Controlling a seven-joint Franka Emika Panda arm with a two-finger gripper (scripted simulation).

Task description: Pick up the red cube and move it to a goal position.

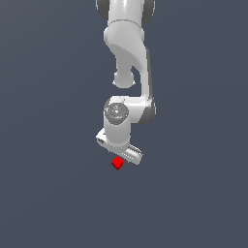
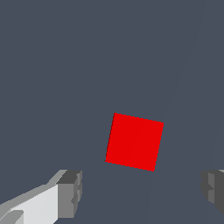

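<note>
Red cube (image 2: 134,141) on bare grey floor (image 2: 65,65), jaws spread wide, not touching it

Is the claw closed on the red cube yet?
No: the claw is wide open, the red cube untouched beyond its fingertips.

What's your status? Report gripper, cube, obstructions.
White gripper open, above the small bright red cube. Cube on the grey floor, not gripped. Nothing in the way.
</note>
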